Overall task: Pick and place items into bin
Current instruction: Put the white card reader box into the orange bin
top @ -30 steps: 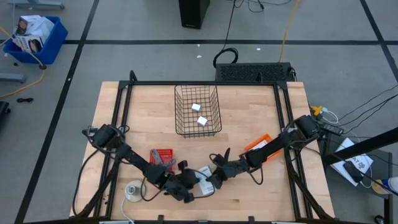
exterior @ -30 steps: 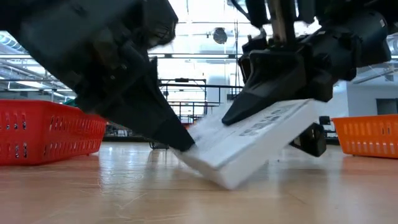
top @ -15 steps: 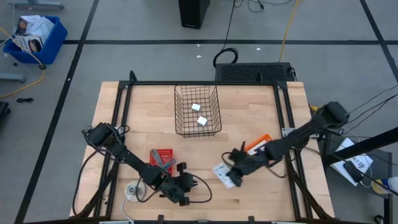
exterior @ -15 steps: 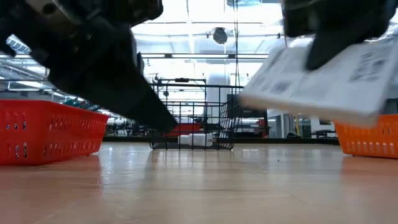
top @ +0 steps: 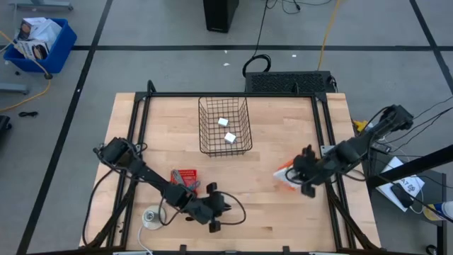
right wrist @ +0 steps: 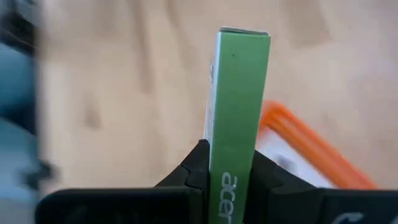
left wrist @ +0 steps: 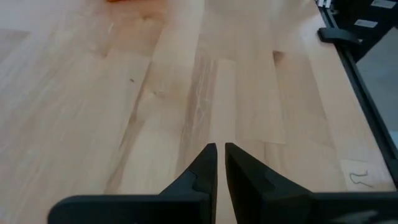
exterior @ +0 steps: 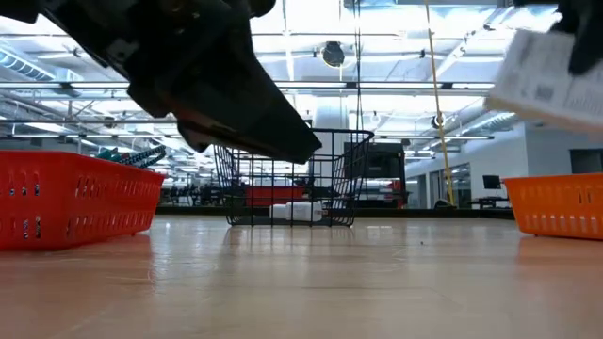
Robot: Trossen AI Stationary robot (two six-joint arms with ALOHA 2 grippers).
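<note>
My right gripper (top: pixel 296 177) is near the table's right edge, shut on a flat white box with black marks (top: pixel 284 178) and a green narrow edge lettered "acer" (right wrist: pixel 235 106). The box hangs in the air beside the orange bin (top: pixel 297 161) and shows top right in the low view as the box (exterior: pixel 545 83). My left gripper (top: pixel 215 212) is shut and empty above bare wood near the table's near edge, seen as the left gripper (left wrist: pixel 219 152). Two white cubes (top: pixel 226 129) lie in the wire basket (top: pixel 244 127). A grey tool lies in the red bin (top: pixel 184 177). My right gripper pinches the box between its two fingers, one finger (right wrist: pixel 194 163) on each broad face. The green narrow edge (right wrist: pixel 231 146) stands between them and faces the wrist camera. The box is lifted clear of the table.
A round grey disc (top: pixel 151 217) with a cable lies at the near left corner. The black frame rails (top: pixel 327 142) run along the table's sides. Bare wood lies between the wire basket (exterior: pixel 292 179) and the near edge. The red bin (exterior: pixel 75 200) and orange bin (exterior: pixel 556 203) flank the low view.
My right gripper has carried the box up off the table and toward the right edge, away from my left gripper, which was touching the box a second ago and is now clear of it. The box, then tilted with one edge on the wood, is now lifted clear.
</note>
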